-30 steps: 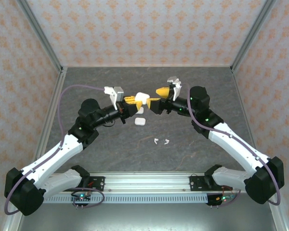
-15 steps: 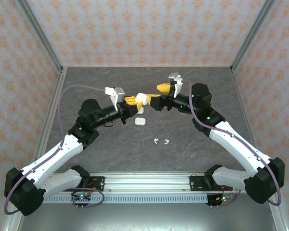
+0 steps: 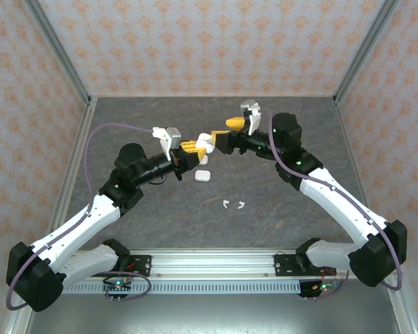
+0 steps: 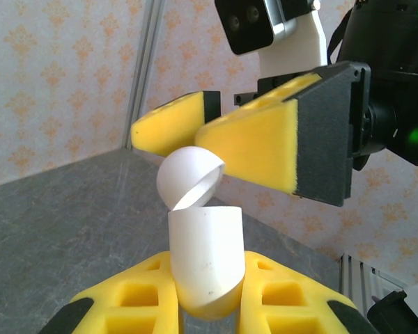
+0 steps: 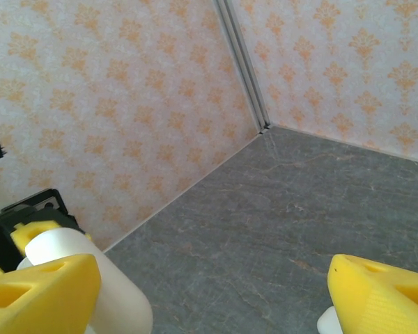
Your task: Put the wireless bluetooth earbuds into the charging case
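left gripper (image 3: pixel 193 147): jaws closed tight on the charging case (image 4: pixel 205 259). Its yellow fingers (image 4: pixel 129 306) clamp the lower body from both sides, and the case is held up off the table (image 3: pixel 160 118).
charging case: white, rounded, upright in the left wrist view. The lid (image 4: pixel 187 178) is flipped open and tilted back. Shell is plain white with a few tiny dark specks. Inside of the case can't be seen.
right gripper (image 3: pixel 222 132): jaws spread wide, nothing clamped between them. Yellow pads on black backs. It hangs just above the open lid, nose to nose with the left gripper.
pad vs lid: in the left wrist view the near pad (image 4: pixel 261 149) sits just over the lid. Cannot tell if they touch.
right wrist view: white case body (image 5: pixel 108 285) is just beside the finger at the picture's left edge (image 5: pixel 35 292). A small white bit sits at the inner bottom edge of the other finger (image 5: pixel 383 296); cannot tell what it is.
earbuds (image 3: pixel 225 204): two white stemmed ones lie on the table, the second (image 3: pixel 241 204) just beside the first. They are near the table's middle and well apart from the held case.
second case (image 3: pixel 203 176): white, on the table, between the grippers and the earbuds in the top view. Lid looks closed.
walls (image 3: pixel 195 42): pale paper with a repeating orange ornament print.
cable (image 3: pixel 97 139): purple, loops off the left arm.
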Controlling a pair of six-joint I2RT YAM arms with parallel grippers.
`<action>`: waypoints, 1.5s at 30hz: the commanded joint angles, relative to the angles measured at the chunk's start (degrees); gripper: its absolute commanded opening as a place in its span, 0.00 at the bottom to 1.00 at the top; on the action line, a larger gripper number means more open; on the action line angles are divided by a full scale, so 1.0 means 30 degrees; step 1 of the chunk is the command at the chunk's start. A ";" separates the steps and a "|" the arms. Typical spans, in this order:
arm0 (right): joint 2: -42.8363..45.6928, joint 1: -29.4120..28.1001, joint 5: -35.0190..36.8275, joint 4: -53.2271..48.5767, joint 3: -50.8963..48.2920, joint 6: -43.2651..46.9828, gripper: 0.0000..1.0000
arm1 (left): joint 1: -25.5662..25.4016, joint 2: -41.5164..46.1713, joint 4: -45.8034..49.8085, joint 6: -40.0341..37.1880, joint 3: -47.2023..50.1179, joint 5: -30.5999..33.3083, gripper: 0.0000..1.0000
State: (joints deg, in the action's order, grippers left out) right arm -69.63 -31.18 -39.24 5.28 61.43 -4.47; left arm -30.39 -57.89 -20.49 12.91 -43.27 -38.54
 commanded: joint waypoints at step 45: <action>-0.5092 -0.1768 0.2985 -0.8510 -0.3582 0.0307 0.50 | -0.0251 0.2249 0.1408 -0.1460 -0.0394 -0.0482 0.00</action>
State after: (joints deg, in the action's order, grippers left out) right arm -82.04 -35.14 -31.90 -23.57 50.96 -5.69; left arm -31.05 -51.68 -16.21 9.91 -43.29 -40.16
